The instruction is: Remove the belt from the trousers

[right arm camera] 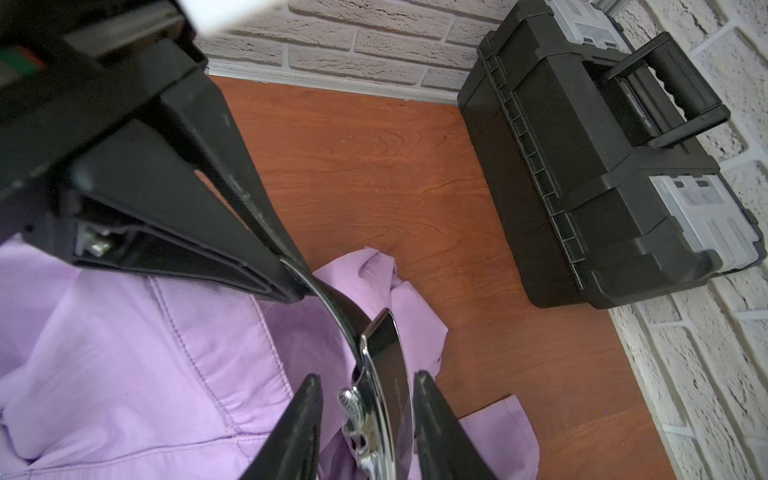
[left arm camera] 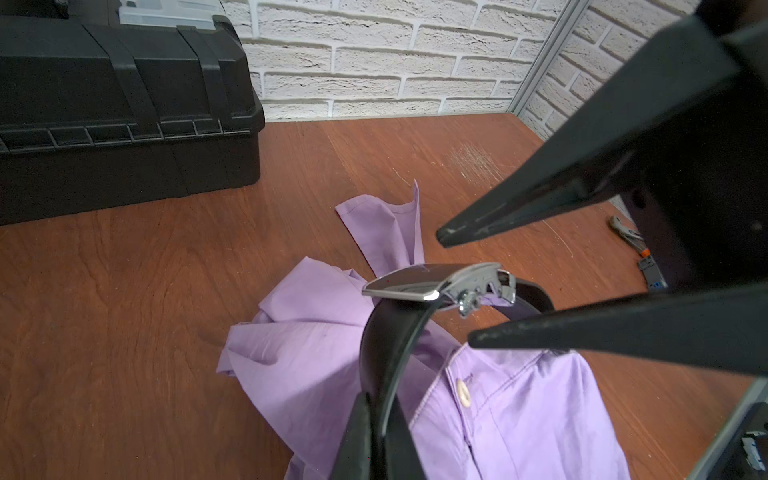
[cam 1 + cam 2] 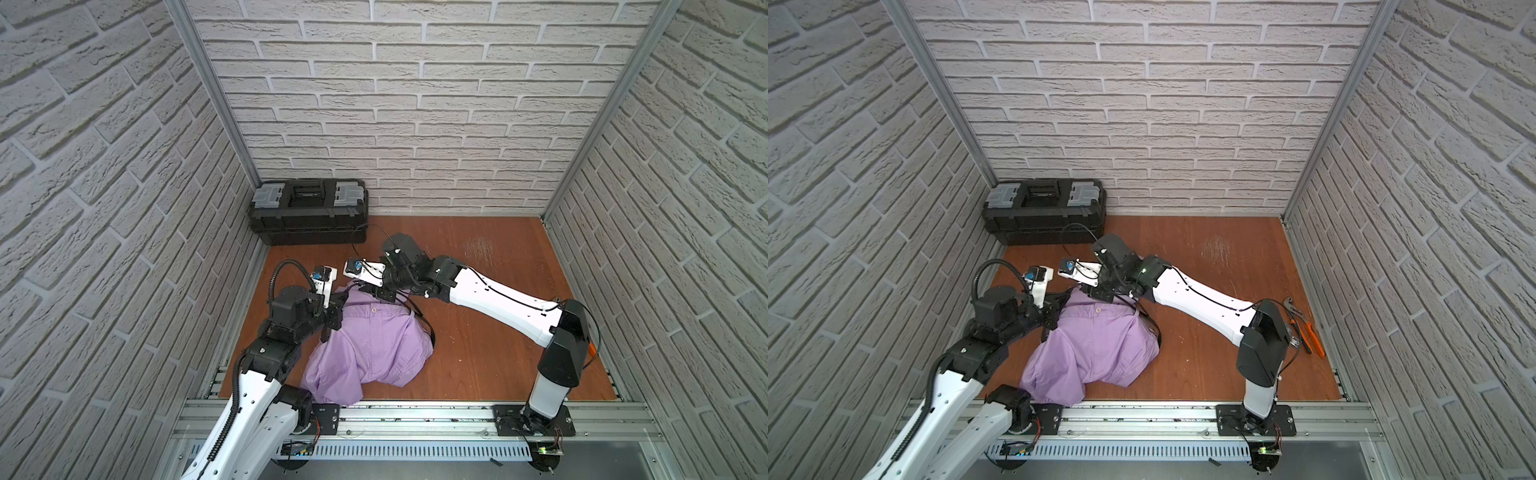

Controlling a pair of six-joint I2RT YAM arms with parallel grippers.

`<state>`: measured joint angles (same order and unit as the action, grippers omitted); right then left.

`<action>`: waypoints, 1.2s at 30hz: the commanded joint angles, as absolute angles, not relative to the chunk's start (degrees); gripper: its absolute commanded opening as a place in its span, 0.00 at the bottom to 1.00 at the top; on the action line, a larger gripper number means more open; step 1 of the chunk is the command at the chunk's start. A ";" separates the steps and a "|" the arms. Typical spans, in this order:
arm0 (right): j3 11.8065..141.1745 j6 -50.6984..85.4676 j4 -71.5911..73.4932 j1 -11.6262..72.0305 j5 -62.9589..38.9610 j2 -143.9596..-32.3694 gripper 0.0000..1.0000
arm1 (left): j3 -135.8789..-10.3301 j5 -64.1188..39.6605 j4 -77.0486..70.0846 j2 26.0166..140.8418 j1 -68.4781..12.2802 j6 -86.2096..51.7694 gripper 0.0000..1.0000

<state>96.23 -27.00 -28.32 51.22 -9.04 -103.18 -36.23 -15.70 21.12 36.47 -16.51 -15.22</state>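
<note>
Left gripper [image 2: 380, 405], its arm [image 3: 266, 361] bent low at the near edge, pinches the belt [image 2: 386, 340] below the buckle [image 2: 415, 282], raised above the trousers [image 3: 370, 345]; right gripper [image 1: 365, 376], arm [image 3: 498, 303] stretched across, straddles the buckle, fingers [image 1: 307, 415] spread. In both top views the arms hide the buckle; toolbox [image 3: 307, 212] behind

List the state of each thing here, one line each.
Trousers: crumpled on the table.
Belt: buckle end lifted, rest looping out at the trousers' right side.
Left gripper: shut on the belt strap.
Right gripper: open, straddling the buckle.
Toolbox: lid closed.
Pliers: lying on the table.
</note>
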 commanded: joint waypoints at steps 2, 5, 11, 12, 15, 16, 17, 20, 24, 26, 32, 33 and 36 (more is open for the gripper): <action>97.56 -25.64 -28.12 51.62 -8.17 -103.59 0.32 | -36.24 -16.44 18.43 35.69 -16.09 -16.53 0.00; 97.37 -25.67 -28.56 51.67 -8.26 -104.02 0.30 | -36.27 -16.30 18.81 35.27 -16.11 -16.52 0.00; 97.25 -25.27 -28.05 51.60 -8.28 -104.36 0.29 | -35.98 -16.26 19.27 34.58 -16.06 -16.78 0.00; 97.30 -25.07 -27.95 51.66 -8.27 -104.48 0.29 | -35.87 -16.25 19.32 34.54 -16.07 -16.92 0.00; 97.70 -24.57 -27.47 51.74 -8.43 -104.59 0.26 | -35.77 -16.34 19.25 34.45 -16.09 -17.05 0.00; 97.90 -24.31 -27.42 51.76 -8.49 -104.67 0.25 | -35.77 -16.42 19.31 34.50 -16.13 -17.07 0.00; 97.98 -24.14 -27.43 51.76 -8.52 -104.72 0.26 | -35.72 -16.39 19.26 34.52 -16.08 -17.06 0.00; 98.35 -23.68 -27.34 51.78 -8.94 -104.94 0.26 | -35.77 -16.39 19.36 34.52 -16.11 -17.05 0.00; 98.44 -23.38 -27.25 52.00 -9.20 -105.03 0.30 | -35.55 -16.57 19.25 34.45 -16.09 -17.23 0.00; 98.50 -23.29 -27.26 52.19 -9.28 -105.03 0.32 | -35.42 -16.51 19.13 34.40 -16.09 -17.40 0.00; 98.86 -23.22 -27.49 52.33 -9.22 -105.29 0.31 | -35.29 -16.51 18.91 34.36 -16.09 -17.58 0.00; 98.87 -23.28 -27.55 52.30 -9.14 -105.28 0.30 | -35.30 -16.52 18.95 34.36 -16.11 -17.58 0.00; 98.96 -23.21 -27.59 52.36 -9.11 -105.28 0.25 | -35.40 -16.61 19.11 34.37 -16.09 -17.58 0.00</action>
